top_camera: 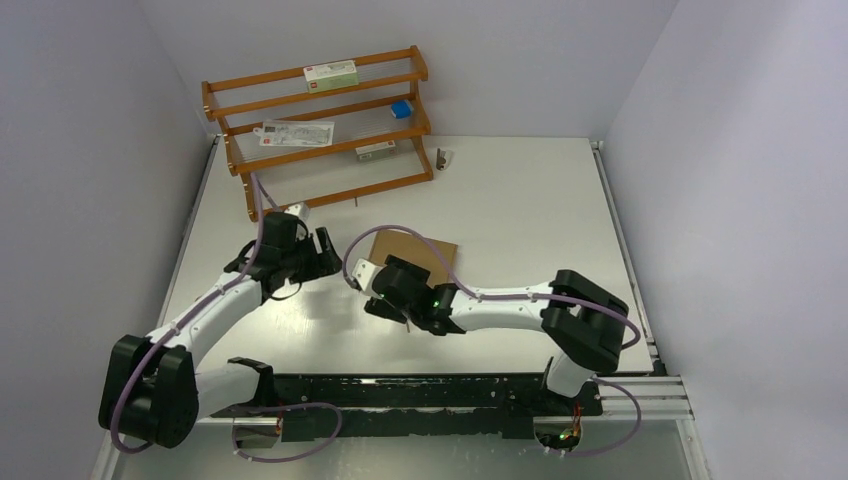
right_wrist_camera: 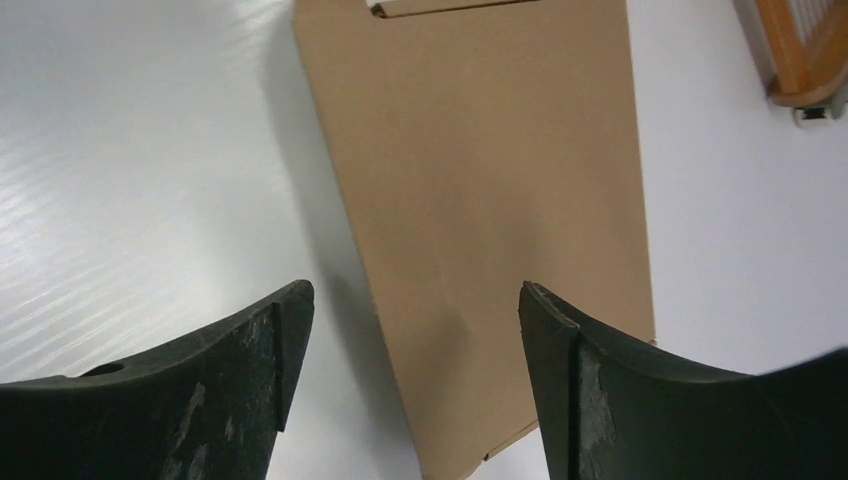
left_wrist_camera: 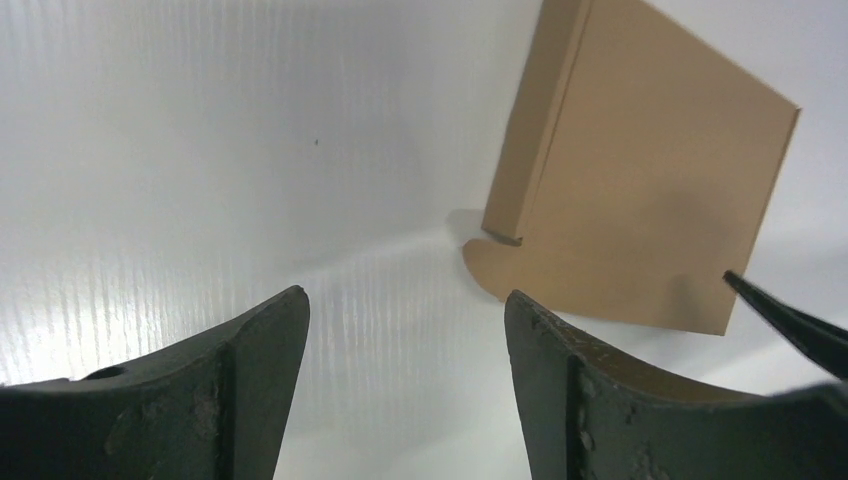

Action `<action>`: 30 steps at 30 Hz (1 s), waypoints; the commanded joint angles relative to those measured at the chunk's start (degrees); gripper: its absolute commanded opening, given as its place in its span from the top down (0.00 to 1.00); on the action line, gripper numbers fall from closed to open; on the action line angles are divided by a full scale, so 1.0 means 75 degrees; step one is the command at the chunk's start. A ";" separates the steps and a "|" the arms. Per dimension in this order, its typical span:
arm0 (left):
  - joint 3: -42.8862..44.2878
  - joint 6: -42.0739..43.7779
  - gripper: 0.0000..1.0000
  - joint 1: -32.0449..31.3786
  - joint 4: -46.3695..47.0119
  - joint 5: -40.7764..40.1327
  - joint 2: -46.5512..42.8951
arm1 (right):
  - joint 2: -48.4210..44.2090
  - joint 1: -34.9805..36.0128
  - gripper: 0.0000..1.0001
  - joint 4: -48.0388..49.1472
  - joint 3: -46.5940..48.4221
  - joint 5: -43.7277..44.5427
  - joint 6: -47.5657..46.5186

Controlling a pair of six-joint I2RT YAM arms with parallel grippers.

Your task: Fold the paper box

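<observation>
From the near edge, my left arm (top_camera: 215, 310) reaches out over the bench (top_camera: 530, 200). The left jaws are spread wide with nothing between them, a little to the left of the paper box (left_wrist_camera: 640, 190). The right arm (top_camera: 500, 305) comes in from the other side. The right jaws are also spread and empty, over the box's near end. The box lies flat at mid-bench, lid down, with a rounded tab poking out at one corner. Beyond it, a wooden rack (top_camera: 320, 120) stands at the far left.

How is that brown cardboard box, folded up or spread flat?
Folded up: the paper box shows a raised side wall under a closed, flat top.
</observation>
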 commanded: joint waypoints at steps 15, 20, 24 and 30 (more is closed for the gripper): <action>-0.0233 -0.0320 0.27 0.0125 0.0366 0.0854 0.0612 | 0.1638 0.0109 0.46 0.1654 -0.0361 0.1626 -0.1124; -0.0013 -0.0242 0.28 0.0131 0.0239 0.0913 0.0565 | 0.1392 0.0099 0.64 0.1350 -0.0127 0.1040 -0.0894; 0.0308 -0.0204 0.28 0.0137 0.0030 0.0883 0.0523 | 0.1178 0.0095 0.74 0.1010 -0.0015 0.0782 -0.0816; 0.0933 -0.0109 0.28 0.0166 -0.0413 0.0656 0.0241 | 0.0460 -0.0090 0.84 0.0355 0.0149 -0.0006 -0.0499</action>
